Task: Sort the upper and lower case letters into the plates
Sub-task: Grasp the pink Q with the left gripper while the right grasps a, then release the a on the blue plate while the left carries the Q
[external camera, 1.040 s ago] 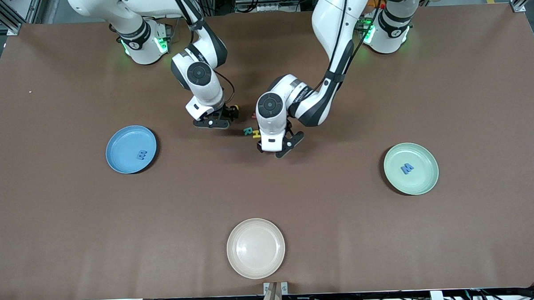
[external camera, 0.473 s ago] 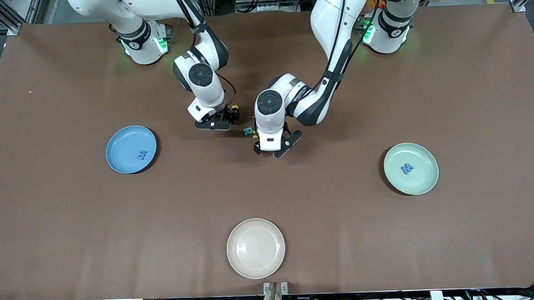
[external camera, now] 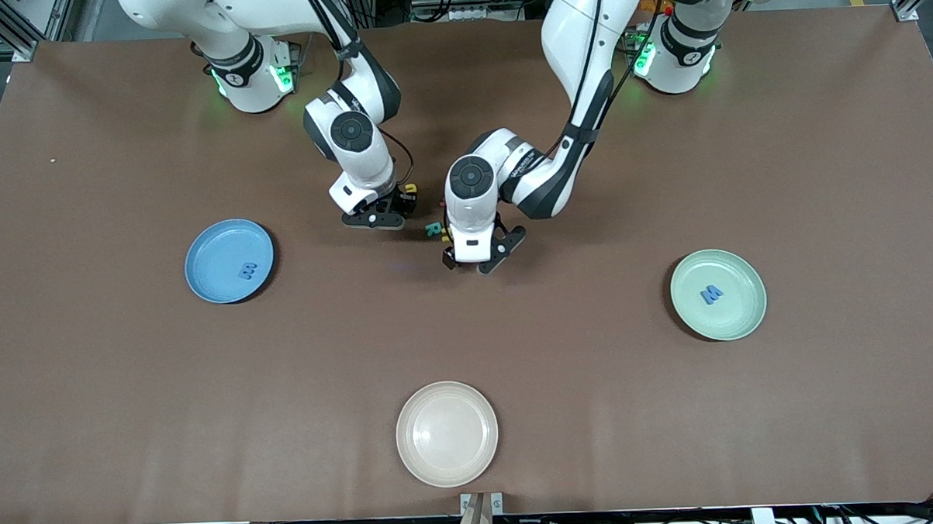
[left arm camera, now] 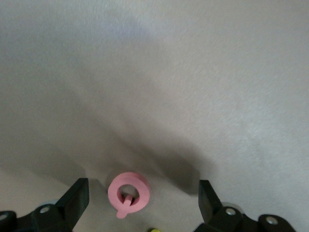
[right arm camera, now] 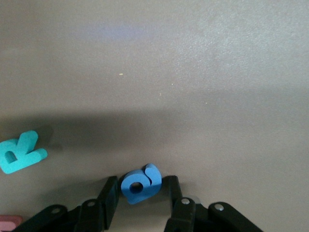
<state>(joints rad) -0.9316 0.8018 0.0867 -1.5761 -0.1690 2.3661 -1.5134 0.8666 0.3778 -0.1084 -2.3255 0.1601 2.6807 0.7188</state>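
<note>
Judging by their look, the letters are light, stiff foam-like pieces, thin and easily nudged, best pinched across their flat outer edges; the right gripper (right arm camera: 140,198) has its fingers pressed to either side of a small blue letter (right arm camera: 140,182) on the table (external camera: 129,367), near the cluster between the arms; the left gripper (left arm camera: 142,198), spread wide, hangs low over a pink looped letter (left arm camera: 128,193); a teal R (right arm camera: 19,152) reads clearly; the blue plate (external camera: 210,248) and the mint plate (external camera: 738,272) each carry a blue letter shaped like an M; no brand is legible.
</note>
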